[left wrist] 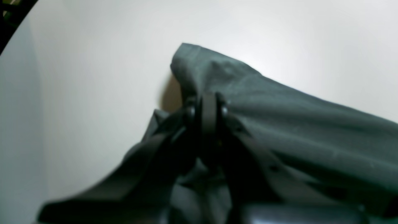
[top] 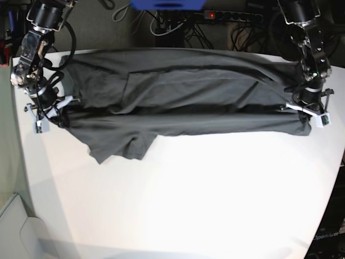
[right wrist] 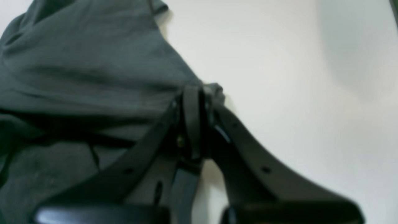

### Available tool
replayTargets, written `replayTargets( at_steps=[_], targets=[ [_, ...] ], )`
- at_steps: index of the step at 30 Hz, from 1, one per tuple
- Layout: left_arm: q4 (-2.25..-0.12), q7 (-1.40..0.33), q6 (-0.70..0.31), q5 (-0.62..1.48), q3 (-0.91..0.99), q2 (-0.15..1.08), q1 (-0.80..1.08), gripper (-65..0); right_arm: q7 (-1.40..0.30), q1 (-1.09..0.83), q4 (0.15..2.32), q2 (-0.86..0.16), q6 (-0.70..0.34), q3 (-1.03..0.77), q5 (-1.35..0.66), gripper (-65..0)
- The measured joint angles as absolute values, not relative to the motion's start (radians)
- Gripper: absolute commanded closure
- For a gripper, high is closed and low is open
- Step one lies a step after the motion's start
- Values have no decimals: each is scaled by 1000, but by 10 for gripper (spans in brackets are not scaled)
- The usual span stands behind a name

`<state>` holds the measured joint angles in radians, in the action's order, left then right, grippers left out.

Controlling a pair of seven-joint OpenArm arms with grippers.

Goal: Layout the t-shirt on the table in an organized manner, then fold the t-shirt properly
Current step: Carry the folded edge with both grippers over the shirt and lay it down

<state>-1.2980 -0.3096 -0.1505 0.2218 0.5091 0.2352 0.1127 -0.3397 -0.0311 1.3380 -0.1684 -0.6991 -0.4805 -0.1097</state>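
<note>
Both arms reach down at opposite ends of the tabletop; left gripper (left wrist: 207, 109) and right gripper (right wrist: 194, 102) are clamped closed.

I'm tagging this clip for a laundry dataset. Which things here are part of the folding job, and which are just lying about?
Part of the job:
- t-shirt, stretched between both arms
- table beneath it
- left gripper, jaws shut on the shirt's edge
- right gripper, jaws shut on the opposite edge

Just lying about:
- power strip and cables behind the table
</note>
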Motion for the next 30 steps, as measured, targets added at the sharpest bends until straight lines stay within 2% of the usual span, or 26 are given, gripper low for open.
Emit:
replayTargets(
  at_steps=[7, 12, 22, 30],
  targets=[
    [-1297, -310, -151, 221, 509, 236, 117, -7, -335, -31, 1316, -188, -700, -479, -113, 0],
    [-1325, -415, -150, 222, 509, 236, 134, -6, -340, -39, 1310, -186, -700, -479, -110, 0],
    [-1398, -426, -150, 218, 511, 236, 172, -6, -337, -39, 1305, -185, -699, -479, -110, 0],
    [-1396, -431, -158, 218, 608, 233, 167, -8, -337, -39, 1304, -184, -710, -479, -112, 0]
  ],
)
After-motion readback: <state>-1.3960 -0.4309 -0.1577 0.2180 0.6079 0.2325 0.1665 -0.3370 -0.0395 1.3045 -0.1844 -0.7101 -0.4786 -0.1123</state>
